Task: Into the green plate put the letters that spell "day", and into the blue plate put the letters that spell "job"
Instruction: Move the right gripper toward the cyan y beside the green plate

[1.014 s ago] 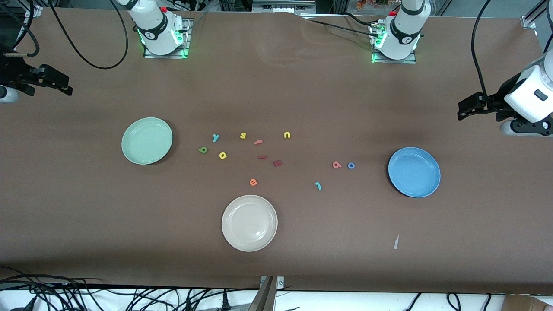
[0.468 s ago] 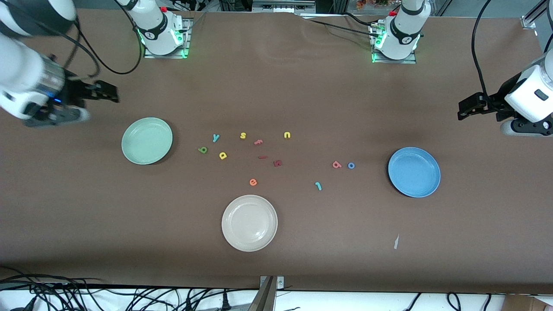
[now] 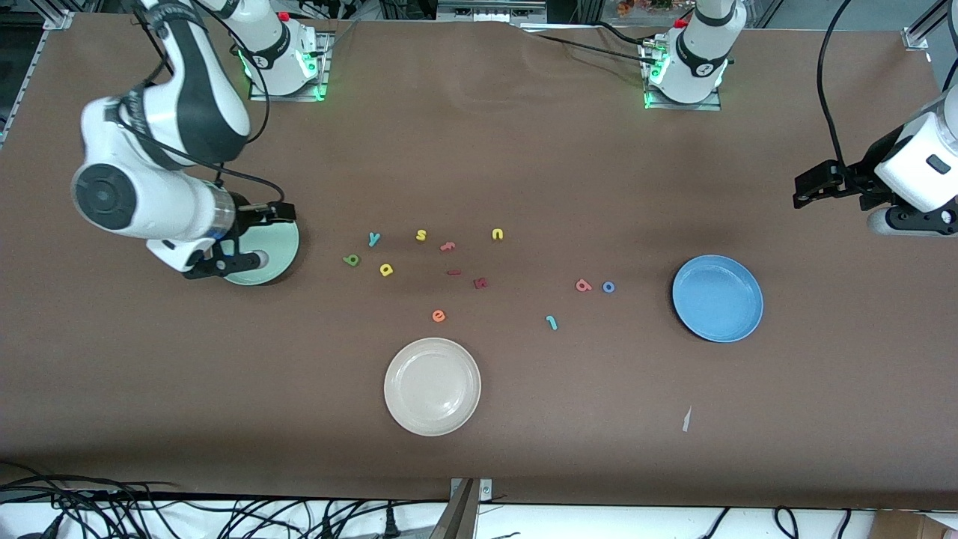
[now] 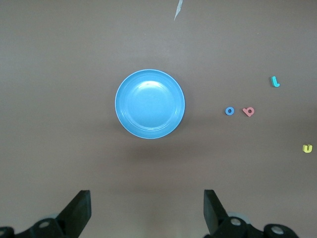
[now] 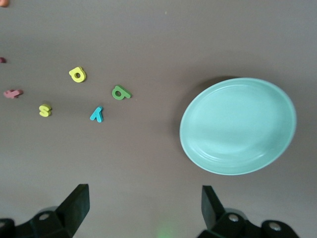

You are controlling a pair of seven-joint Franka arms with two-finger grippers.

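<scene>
Right gripper (image 3: 262, 236), jaws wide and empty, hangs over the green plate (image 3: 281, 254) beside its 3 letters; left gripper (image 3: 812, 187), wide too, waits

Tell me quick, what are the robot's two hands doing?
Left gripper: open, empty, waiting near the blue plate.
Right gripper: open, empty, over the green plate.

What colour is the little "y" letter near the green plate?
Teal; the "y" shows best in the right wrist view.

Green plate (image 3: 278, 253) and blue plate (image 3: 717, 298) lie empty; "day" letters (image 3: 372, 255) and "job" letters (image 3: 584, 296) scattered between them.
</scene>
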